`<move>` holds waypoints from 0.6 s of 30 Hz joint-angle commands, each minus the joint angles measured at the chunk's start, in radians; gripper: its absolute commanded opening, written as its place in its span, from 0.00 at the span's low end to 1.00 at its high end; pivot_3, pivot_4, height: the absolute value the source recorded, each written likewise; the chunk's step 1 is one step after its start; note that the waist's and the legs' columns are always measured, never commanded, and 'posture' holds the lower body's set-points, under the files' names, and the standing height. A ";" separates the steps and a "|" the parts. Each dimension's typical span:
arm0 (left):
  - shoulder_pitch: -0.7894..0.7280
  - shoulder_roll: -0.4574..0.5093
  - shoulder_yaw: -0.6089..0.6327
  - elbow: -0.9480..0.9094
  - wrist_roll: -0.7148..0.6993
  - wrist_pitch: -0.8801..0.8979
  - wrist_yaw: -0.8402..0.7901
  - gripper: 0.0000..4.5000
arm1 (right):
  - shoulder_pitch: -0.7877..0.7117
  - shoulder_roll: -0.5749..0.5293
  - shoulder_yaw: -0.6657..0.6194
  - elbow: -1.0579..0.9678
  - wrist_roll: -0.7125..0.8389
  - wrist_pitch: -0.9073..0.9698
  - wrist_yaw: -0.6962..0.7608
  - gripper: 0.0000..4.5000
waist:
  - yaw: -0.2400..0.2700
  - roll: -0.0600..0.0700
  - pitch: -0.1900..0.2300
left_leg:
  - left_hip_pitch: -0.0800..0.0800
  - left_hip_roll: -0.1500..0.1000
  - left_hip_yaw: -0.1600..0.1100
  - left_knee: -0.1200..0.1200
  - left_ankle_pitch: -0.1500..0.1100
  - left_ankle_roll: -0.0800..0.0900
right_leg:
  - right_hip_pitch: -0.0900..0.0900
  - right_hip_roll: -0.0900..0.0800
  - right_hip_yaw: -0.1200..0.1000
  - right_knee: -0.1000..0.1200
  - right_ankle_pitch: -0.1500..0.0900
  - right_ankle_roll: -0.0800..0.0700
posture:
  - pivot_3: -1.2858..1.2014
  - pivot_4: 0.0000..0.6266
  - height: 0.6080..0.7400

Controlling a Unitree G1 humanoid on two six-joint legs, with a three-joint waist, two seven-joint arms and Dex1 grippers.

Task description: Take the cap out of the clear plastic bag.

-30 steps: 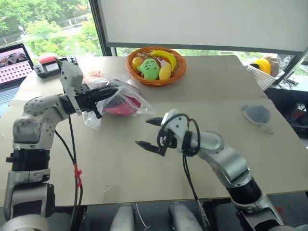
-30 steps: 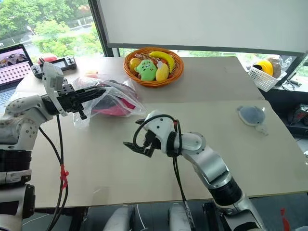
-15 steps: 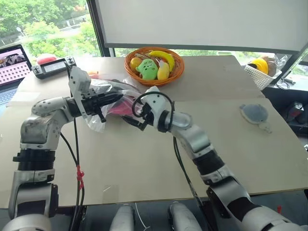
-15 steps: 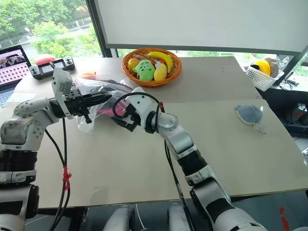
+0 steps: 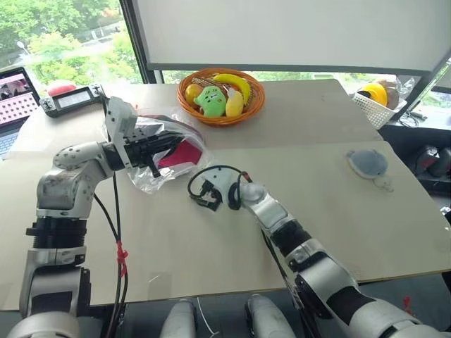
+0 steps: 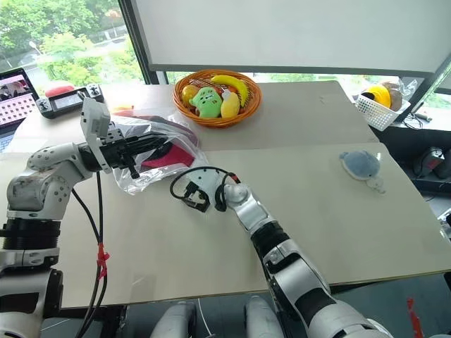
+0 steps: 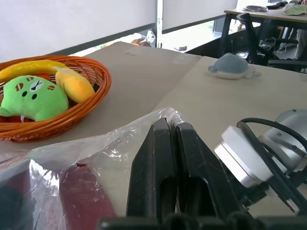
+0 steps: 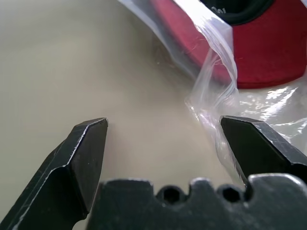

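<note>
My two black fingers (image 7: 168, 167) pinch the colourless, glossy clear plastic bag (image 5: 151, 176). Inside it the cap (image 8: 259, 57) is dark red with a black crown. Far off, an orange basket (image 5: 220, 113) holds a green plush (image 5: 213, 101) and yellow bananas (image 5: 232, 81). The table (image 5: 317, 120) is beige.

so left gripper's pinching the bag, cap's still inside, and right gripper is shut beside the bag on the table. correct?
Not quite: the right gripper is open, not shut. The right wrist view shows its two fingers spread wide apart, with the edge of the clear plastic bag near one of them. The rest holds: the left gripper is shut on the bag and the cap is inside.
</note>
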 commanded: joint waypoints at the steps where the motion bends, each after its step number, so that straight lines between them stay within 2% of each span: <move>1: -0.031 -0.002 0.024 -0.026 -0.001 -0.005 0.013 0.02 | 0.068 -0.044 0.030 -0.191 0.017 0.103 0.108 1.00 | 0.001 0.000 0.000 | 0.000 0.000 0.000 0.000 0.000 0.000 | 0.000 0.000 0.000 0.000 0.000 0.000 | 0.52 0.24 0.96; 6: -0.031 -0.005 0.023 -0.027 0.002 -0.004 0.018 0.02 | 0.169 -0.152 -0.015 -0.415 0.069 0.281 0.184 1.00 | 0.002 0.000 0.000 | 0.000 0.000 0.000 0.001 0.000 0.000 | 0.000 0.000 0.000 0.000 0.000 0.000 | 0.52 0.24 0.96; 9: -0.027 -0.005 0.023 -0.027 0.002 -0.005 0.020 0.02 | 0.192 -0.180 -0.057 -0.483 0.090 0.318 0.168 1.00 | 0.004 0.000 0.000 | 0.000 0.000 0.000 0.001 0.000 0.000 | 0.001 0.000 0.000 0.000 0.000 0.000 | 0.52 0.24 0.96; 14: -0.009 -0.008 0.018 -0.039 0.006 -0.007 0.024 0.02 | 0.113 -0.039 -0.345 -0.581 0.290 0.461 -0.008 1.00 | -0.001 -0.001 0.001 | 0.000 0.000 0.000 0.001 0.000 0.000 | 0.000 0.000 0.000 0.000 0.000 0.000 | 0.52 0.24 0.96; 18: -0.003 -0.010 0.014 -0.040 0.009 -0.005 0.021 0.02 | 0.041 0.098 -0.439 -0.635 0.408 0.568 -0.122 1.00 | 0.001 0.000 0.001 | 0.000 0.001 0.000 0.000 0.000 0.000 | 0.000 0.001 0.000 0.000 0.000 0.000 | 0.52 0.24 0.96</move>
